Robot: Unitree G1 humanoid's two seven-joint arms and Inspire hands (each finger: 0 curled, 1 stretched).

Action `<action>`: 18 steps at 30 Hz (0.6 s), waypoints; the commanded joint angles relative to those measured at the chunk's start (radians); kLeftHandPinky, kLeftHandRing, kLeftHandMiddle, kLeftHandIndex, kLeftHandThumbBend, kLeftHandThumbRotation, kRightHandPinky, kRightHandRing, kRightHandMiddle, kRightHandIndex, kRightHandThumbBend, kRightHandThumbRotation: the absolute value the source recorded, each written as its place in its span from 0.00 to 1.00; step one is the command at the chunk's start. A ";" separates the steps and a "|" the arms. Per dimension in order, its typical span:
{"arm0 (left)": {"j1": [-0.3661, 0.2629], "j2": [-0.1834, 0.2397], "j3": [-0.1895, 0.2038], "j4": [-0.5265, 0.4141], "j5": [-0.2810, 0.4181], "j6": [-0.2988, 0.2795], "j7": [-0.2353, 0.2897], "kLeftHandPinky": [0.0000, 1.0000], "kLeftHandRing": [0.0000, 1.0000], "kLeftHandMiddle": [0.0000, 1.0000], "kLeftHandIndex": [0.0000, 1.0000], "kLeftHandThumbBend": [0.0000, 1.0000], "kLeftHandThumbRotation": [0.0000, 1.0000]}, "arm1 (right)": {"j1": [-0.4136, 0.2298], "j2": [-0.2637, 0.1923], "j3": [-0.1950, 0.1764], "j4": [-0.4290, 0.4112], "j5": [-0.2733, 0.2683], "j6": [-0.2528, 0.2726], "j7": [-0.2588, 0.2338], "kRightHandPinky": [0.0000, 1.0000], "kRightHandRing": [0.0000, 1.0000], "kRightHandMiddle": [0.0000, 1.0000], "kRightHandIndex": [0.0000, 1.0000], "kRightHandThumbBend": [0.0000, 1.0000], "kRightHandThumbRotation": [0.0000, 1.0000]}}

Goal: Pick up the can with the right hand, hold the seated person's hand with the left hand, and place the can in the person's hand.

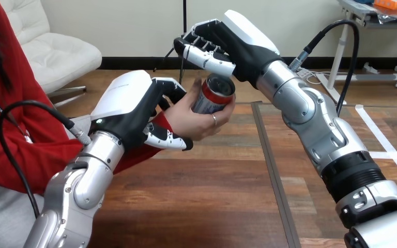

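A red and silver can lies tilted in the person's hand, whose fingers wrap round it above the table's left middle. My left hand is half open by the person's wrist at the red sleeve, fingers over the top and thumb underneath. My right hand hovers just above the can, fingers relaxed and stretched toward the left, a small gap between them and the can's rim.
The wooden table spreads below both arms, with a dark seam running down its middle. The person sits at the left edge, their red sleeve reaching across toward the centre.
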 commanded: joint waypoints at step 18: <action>-0.007 -0.019 0.007 -0.087 0.011 -0.033 0.165 0.82 0.87 0.89 0.90 0.85 0.41 | 0.085 -0.047 -0.049 -0.242 0.096 0.007 0.045 0.57 0.64 0.69 0.71 0.87 1.00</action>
